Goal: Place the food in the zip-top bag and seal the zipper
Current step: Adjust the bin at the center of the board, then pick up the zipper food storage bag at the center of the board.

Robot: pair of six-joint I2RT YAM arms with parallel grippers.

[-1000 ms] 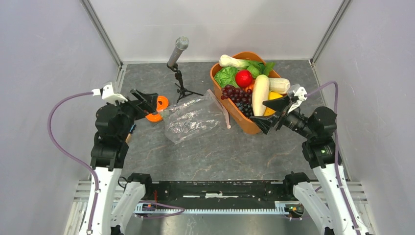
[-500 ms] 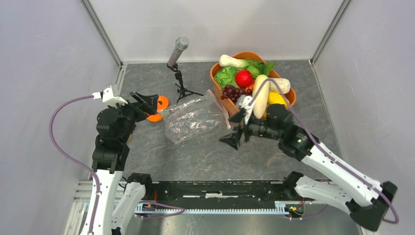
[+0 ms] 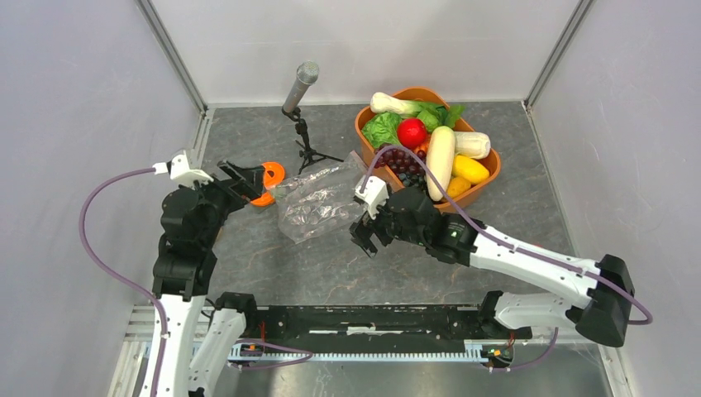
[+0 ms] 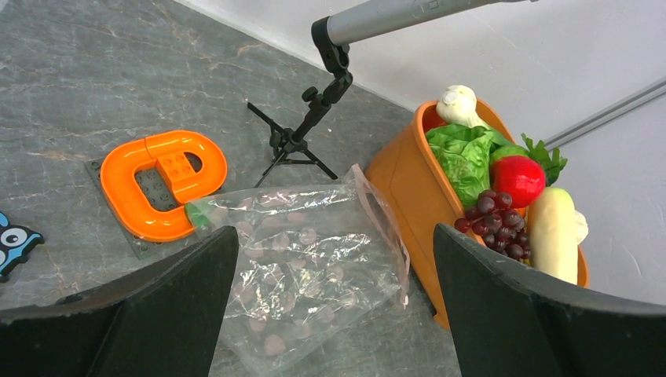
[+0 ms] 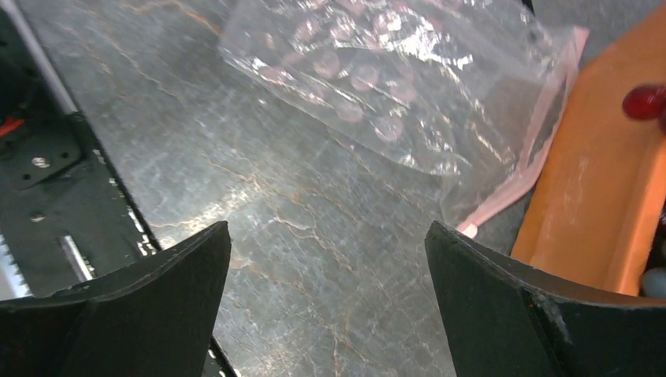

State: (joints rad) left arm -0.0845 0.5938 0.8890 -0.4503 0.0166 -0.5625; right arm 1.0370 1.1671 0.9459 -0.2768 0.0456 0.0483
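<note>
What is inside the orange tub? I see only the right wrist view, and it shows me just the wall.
Observer: Grapes, a red fruit, lettuce and pale long vegetables fill the tub.
Operator: Does the left gripper hold something?
Observer: No, the left gripper is open and empty, aimed at the bag.
Operator: What lies at the bag's far end?
Observer: An orange ring toy, at its closed end.

Lab enclosure: white panel walls (image 3: 364,45)

My right gripper (image 3: 364,238), jaws apart, well above table beside bag (image 3: 322,203). My left gripper (image 3: 246,184), jaws apart, near bag's left corner. Food (image 3: 412,132) heaped in tub (image 3: 484,186).
</note>
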